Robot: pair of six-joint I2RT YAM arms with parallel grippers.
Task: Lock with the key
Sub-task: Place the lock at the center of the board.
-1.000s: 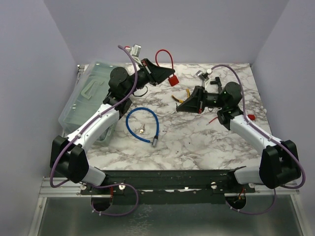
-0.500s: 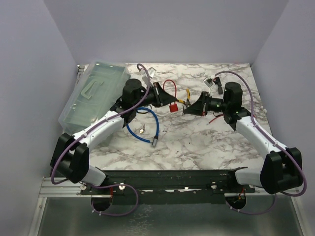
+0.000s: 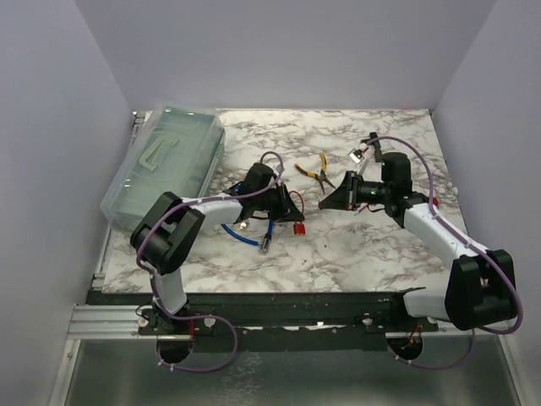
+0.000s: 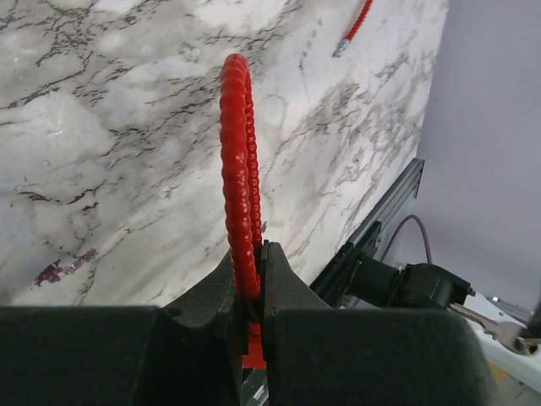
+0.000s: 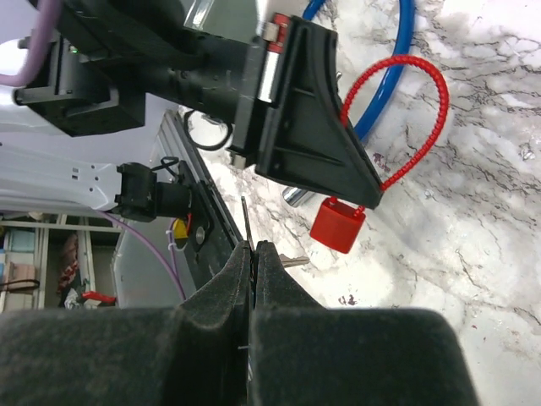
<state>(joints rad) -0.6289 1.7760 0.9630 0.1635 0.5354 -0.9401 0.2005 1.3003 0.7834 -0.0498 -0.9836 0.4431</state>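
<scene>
Since a moment ago my left arm has folded low and drawn back toward its base, carrying the red cable padlock [image 3: 297,228] from right beside the pliers [image 3: 317,169] to a spot on their near side. My right arm has also come lower.

My left claw [image 4: 251,254] is pressed together on the padlock's red cable, not on its body. The body hangs off the loop just past my fingers. I cannot tell whether it touches the counter [image 3: 338,254].

My right claw [image 5: 252,249] sits on the near-right of the pliers, its tips pointing at the padlock. It is pinched shut on something thin that I see only edge-on, and I take it for the key [image 5: 244,222].

I judge the trouble lies in my grip on the cable:
- The body is free to swing and twist, so the keyhole may not face the key.
- Any push from the key would likely shove the body away rather than seat the blade.
- My hold on the key is narrow, so a glancing touch could turn it between my pads or knock it loose.
- The blue cable lock [image 5: 389,63] lies to the near-left of the pliers, close under my left claw, and a low sweep could snag it.
- My two claws are near each other, so a hasty approach could knock them together.
</scene>
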